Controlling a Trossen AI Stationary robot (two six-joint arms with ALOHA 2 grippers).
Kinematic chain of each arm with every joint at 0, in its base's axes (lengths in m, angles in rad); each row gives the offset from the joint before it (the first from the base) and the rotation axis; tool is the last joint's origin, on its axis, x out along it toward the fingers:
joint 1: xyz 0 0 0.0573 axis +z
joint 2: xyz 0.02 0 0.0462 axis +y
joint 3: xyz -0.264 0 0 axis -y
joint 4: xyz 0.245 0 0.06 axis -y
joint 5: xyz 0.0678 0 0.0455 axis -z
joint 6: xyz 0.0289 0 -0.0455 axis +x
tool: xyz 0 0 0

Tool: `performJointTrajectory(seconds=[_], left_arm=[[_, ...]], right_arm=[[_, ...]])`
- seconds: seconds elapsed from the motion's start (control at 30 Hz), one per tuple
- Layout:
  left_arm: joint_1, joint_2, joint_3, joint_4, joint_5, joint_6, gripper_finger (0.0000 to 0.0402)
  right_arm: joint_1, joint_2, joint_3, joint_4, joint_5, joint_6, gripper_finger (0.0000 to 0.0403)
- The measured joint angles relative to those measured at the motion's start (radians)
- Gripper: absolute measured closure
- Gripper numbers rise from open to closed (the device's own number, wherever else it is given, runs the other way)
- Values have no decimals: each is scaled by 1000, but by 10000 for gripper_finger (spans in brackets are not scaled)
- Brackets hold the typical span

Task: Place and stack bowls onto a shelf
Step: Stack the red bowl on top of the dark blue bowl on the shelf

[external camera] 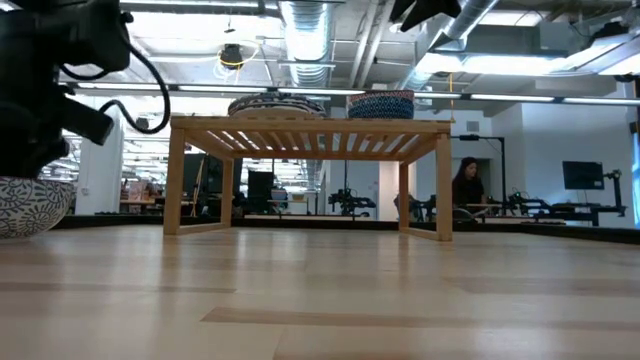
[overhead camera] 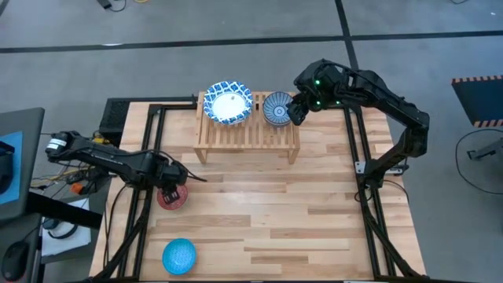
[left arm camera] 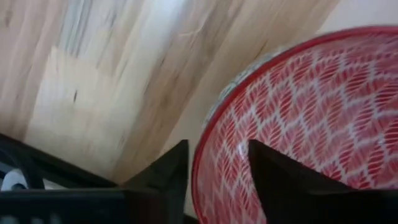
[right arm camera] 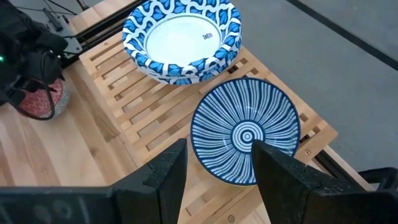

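Risk noted: my left gripper (left arm camera: 214, 177), fingers parted astride the red bowl's (left arm camera: 298, 124) rim well short of the shelf (overhead camera: 247, 130), could tip it if closure lands off-centre.

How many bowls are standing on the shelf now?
2 visible places: a white, blue-rimmed stack, apparently at least two bowls and perhaps more nested, and a striped blue bowl beside it, on the shelf.
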Motion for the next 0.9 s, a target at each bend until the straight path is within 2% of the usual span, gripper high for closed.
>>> performJointTrajectory(seconds=[0.17,0.23,0.4,0.6,0.7,0.8,0.9], left_arm=[[1,-1,23,9,-18,0,366],[2,-1,37,7,-17,-21,389],[3,0,113,-19,-33,-61,396],[4,-1,339,-71,-58,-55,398],[23,5,482,-89,-161,-61,399],[50,22,617,-98,-315,-80,399],[69,57,741,-93,-423,-40,400]], right_arm=[[0,0,0,8,0,6,200],[0,0,0,24,0,22,201],[29,14,1,65,0,27,206],[78,28,2,108,-15,-11,207],[103,33,-1,144,-35,-5,207],[139,45,2,205,-33,5,207],[171,52,-1,245,6,5,207]])
